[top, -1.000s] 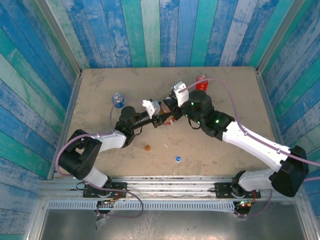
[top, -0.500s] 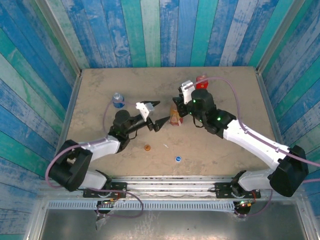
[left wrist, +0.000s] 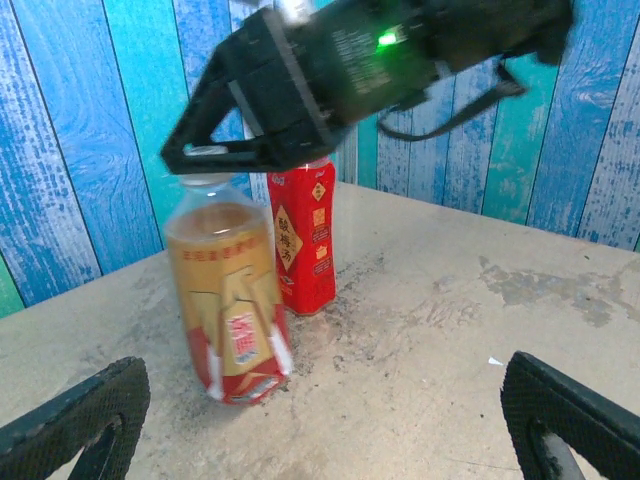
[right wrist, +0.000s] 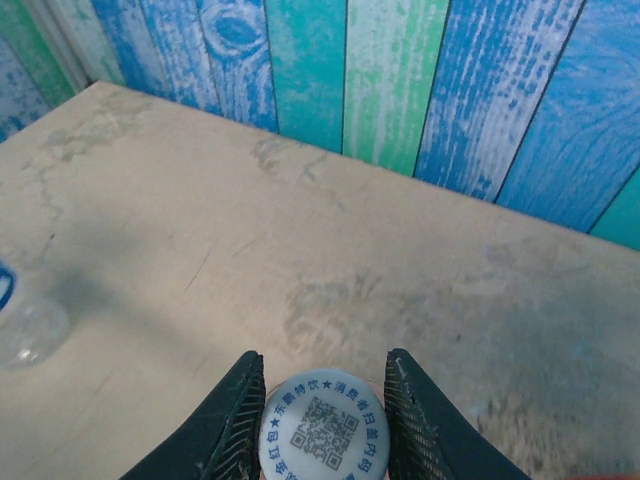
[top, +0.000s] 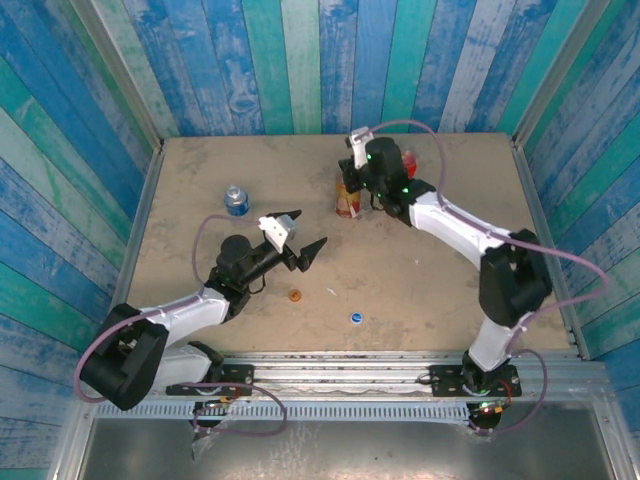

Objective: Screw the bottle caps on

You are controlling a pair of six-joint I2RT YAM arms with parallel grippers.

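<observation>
Three bottles (left wrist: 303, 240), right gripper (right wrist: 322, 372) clamped on one white cap (right wrist: 322, 428) atop amber bottle (left wrist: 230, 290), left gripper (top: 308, 231) spread, two loose caps (top: 295, 295) near it.

A: How many bottles?
B: Three; amber tea bottle (left wrist: 230, 300), red bottle (left wrist: 303, 250), clear bottle (top: 235, 200).
A: And caps?
B: Three as well; orange cap (top: 294, 295), blue cap (top: 355, 318), white cap (right wrist: 322, 428).
A: Robot arms?
B: Two; left arm (top: 190, 310), right arm (top: 450, 225).

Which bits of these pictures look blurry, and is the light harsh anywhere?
Left wrist view: the right gripper looks slightly smeared, its green light flaring; the tea bottle beneath reads sharper. Right wrist view: the lettering on the white cap is crisp. Top view: even light, soft shadows.
</observation>
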